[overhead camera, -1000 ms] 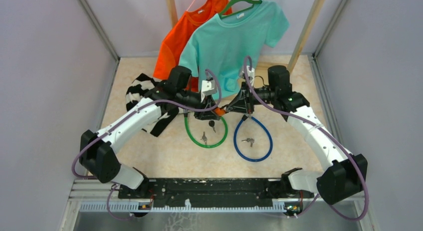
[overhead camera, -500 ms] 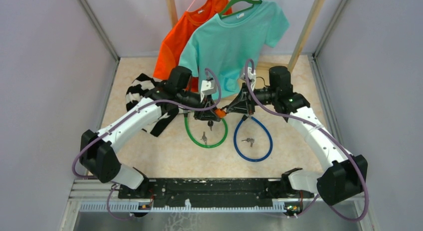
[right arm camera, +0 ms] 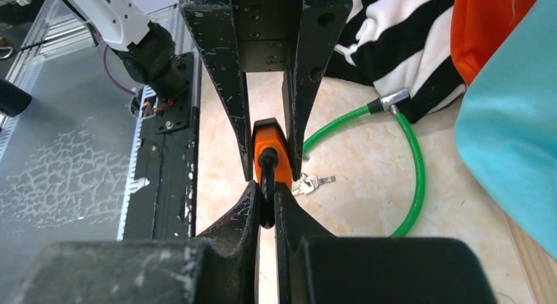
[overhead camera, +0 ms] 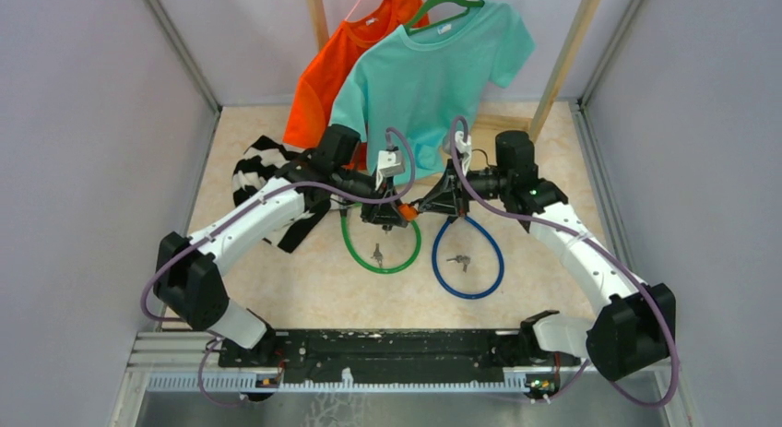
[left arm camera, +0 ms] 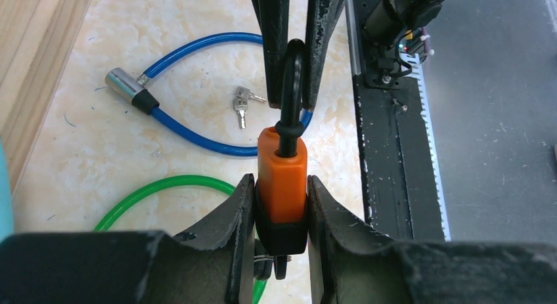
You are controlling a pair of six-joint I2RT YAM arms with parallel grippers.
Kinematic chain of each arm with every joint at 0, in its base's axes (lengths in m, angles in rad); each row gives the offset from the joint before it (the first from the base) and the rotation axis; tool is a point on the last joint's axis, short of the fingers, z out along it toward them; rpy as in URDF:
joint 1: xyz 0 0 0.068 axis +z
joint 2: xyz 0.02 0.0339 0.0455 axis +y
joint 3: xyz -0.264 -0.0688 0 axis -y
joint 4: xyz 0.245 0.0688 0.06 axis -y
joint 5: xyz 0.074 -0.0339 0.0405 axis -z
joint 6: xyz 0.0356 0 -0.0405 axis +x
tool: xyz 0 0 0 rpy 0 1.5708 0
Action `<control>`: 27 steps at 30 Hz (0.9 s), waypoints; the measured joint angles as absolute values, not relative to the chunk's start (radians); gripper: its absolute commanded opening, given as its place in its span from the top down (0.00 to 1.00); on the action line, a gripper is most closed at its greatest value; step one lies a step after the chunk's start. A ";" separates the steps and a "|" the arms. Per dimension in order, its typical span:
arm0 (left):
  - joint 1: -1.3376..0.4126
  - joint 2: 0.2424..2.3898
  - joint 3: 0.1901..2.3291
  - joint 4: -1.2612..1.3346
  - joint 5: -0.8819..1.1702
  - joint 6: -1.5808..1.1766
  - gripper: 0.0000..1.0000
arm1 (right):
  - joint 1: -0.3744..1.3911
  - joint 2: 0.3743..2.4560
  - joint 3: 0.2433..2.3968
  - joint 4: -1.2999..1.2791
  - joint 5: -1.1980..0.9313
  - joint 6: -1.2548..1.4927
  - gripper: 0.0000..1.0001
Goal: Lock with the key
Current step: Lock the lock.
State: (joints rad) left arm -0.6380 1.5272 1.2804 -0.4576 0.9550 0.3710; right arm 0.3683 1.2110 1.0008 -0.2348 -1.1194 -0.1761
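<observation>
An orange padlock (left arm camera: 282, 186) with a black base and a black shackle (left arm camera: 292, 87) is held in the air between my two grippers; it also shows in the top view (overhead camera: 407, 209). My left gripper (left arm camera: 281, 205) is shut on the padlock's body. My right gripper (right arm camera: 267, 202) is shut on the shackle (right arm camera: 266, 179). A key on a ring hangs from the padlock's underside (left arm camera: 281, 264), partly hidden by my left fingers. The orange body also shows in the right wrist view (right arm camera: 268, 150).
A green cable lock (overhead camera: 380, 247) with keys (overhead camera: 377, 255) and a blue cable lock (overhead camera: 468, 256) with keys (overhead camera: 459, 260) lie on the table below. A striped cloth (overhead camera: 263, 173) lies at left. Orange (overhead camera: 332, 67) and teal (overhead camera: 433, 67) shirts hang behind.
Both grippers have shifted slightly, with the padlock held between them. The dangling key has moved up under the left gripper and no longer hangs clear.
</observation>
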 measured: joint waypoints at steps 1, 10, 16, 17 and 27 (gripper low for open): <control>-0.638 1.530 1.281 -0.458 0.950 0.371 1.00 | 0.368 1.211 0.994 -0.224 -1.116 -0.171 1.00; -0.646 1.544 1.293 -0.456 0.881 0.385 1.00 | 0.368 1.211 0.975 -0.196 -1.054 -0.129 1.00; -0.650 1.544 1.293 -0.448 0.849 0.398 1.00 | 0.368 1.214 0.975 -0.194 -1.027 -0.113 1.00; -0.650 1.545 1.293 -0.448 0.846 0.400 1.00 | 0.368 1.215 0.975 -0.193 -1.025 -0.110 1.00; -0.653 1.539 1.291 -0.449 0.829 0.450 1.00 | 0.368 1.226 0.992 -0.232 -1.033 -0.150 1.00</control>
State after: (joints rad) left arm -0.6529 1.5394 1.2911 -0.4492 0.8291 0.4496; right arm 0.3683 1.2263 0.9916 -0.2317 -1.0332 -0.1497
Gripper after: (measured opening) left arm 0.338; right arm 0.070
